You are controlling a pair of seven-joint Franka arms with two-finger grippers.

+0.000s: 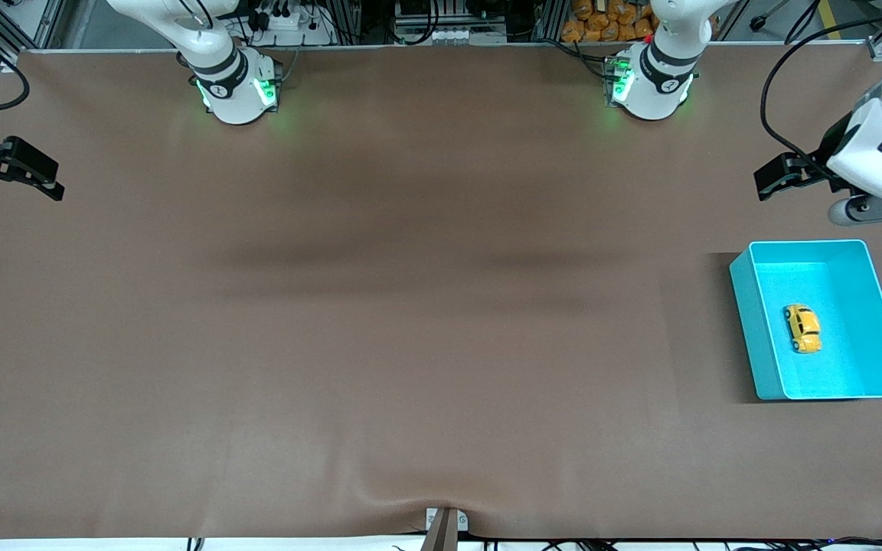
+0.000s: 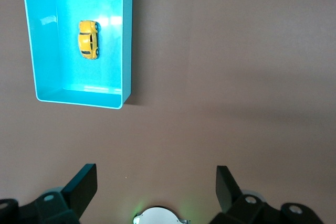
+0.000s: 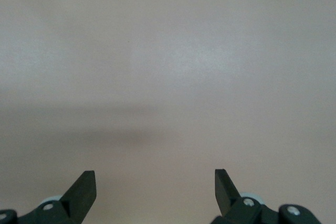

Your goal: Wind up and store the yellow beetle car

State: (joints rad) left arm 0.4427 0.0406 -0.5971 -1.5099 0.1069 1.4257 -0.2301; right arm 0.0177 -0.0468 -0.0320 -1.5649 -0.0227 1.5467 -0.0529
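Observation:
The yellow beetle car [image 1: 802, 328] rests on the floor of the turquoise bin [image 1: 747, 321] at the left arm's end of the table. It also shows in the left wrist view [image 2: 88, 39], inside the bin [image 2: 126, 40]. My left gripper [image 1: 774, 177] is open and empty, up in the air over bare table beside the bin, well apart from the car; its jaws stand wide in its wrist view [image 2: 156, 182]. My right gripper [image 1: 39, 180] is open and empty at the right arm's end of the table, over bare table [image 3: 155, 182].
The brown table mat [image 1: 410, 306] spreads across the whole table. The arm bases [image 1: 238, 84] stand along the table's edge farthest from the front camera. A small clamp [image 1: 445, 524] sits at the mat's nearest edge.

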